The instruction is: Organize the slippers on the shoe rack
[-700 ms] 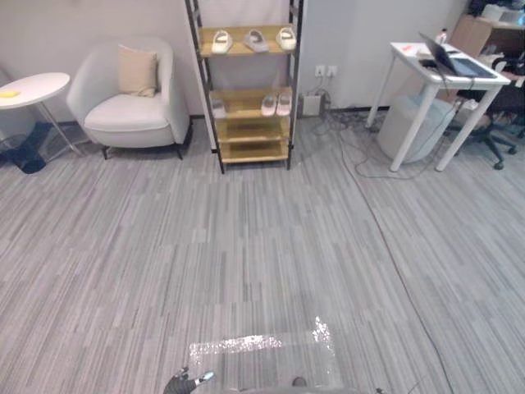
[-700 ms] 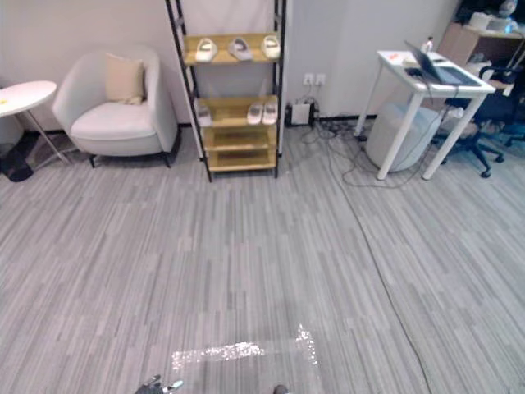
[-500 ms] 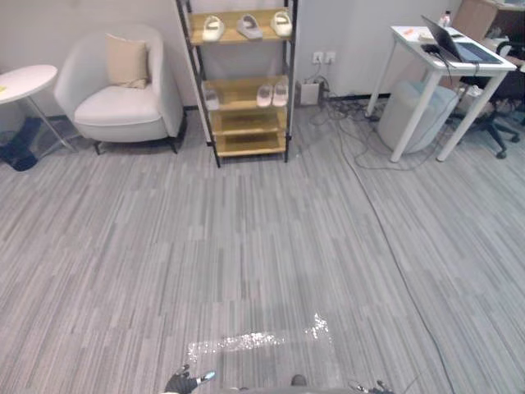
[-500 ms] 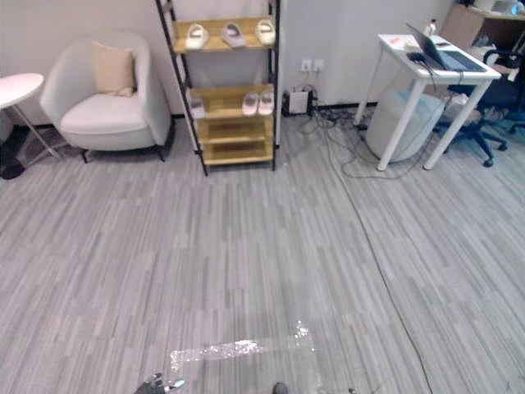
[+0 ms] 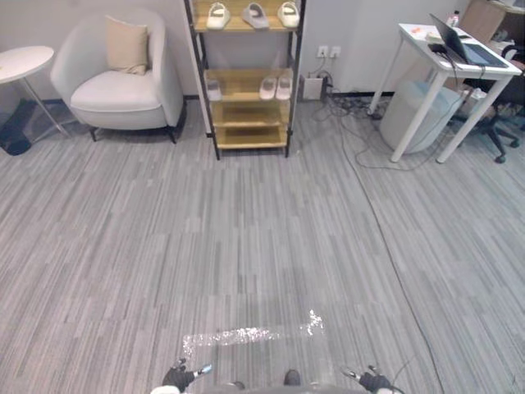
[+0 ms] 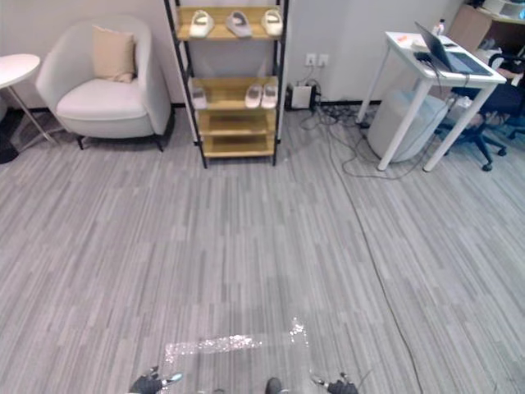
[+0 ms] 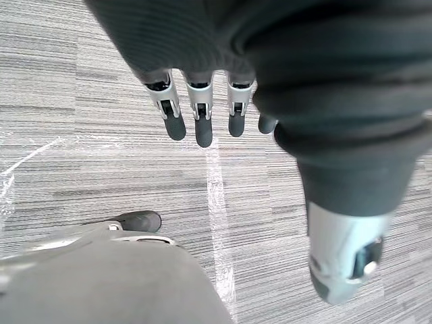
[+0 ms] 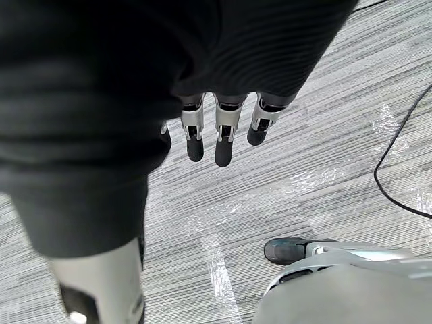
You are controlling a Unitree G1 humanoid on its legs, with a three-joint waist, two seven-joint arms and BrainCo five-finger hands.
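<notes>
- The floor (image 5: pixel 246 230) is grey carpet in thin light and dark streaks, laid in broad bands; a shiny strip of clear tape (image 5: pixel 246 335) lies on it just ahead of the robot
- The rack (image 5: pixel 203 90) stands against a pale wall at the far side of the room, well apart from both hands; it has black posts and light wooden shelves
- Three pale slippers (image 5: pixel 254 15) sit in a row on the top shelf, the middle one at a slant
- On the shelf below, a pair (image 5: pixel 269 87) sits side by side at the right end and a lone slipper (image 5: pixel 213 89) at the left end
- Left of the rack is a rounded white armchair (image 5: pixel 115 103) with a square beige cushion (image 5: pixel 127 45) against its back; further left is a round white side table (image 5: pixel 25 61)
- Right of the rack are wall sockets (image 5: pixel 328 52), a small pale box (image 5: pixel 312 86) on the floor below them, and dark cables (image 5: pixel 349 107) trailing over the carpet
- At the far right a white tabletop (image 5: pixel 420 43) on thin legs carries an open laptop (image 5: pixel 467 45); a pale round bin (image 5: pixel 410 115) stands under it and a black office chair (image 5: pixel 500 115) beyond
- Any print in the room is too small to read
- The left hand (image 7: pixel 200 121) hangs over the carpet, fingers straight and side by side, holding nothing
- The right hand (image 8: pixel 224 138) hangs the same way, fingers straight and side by side, with only carpet past them
</notes>
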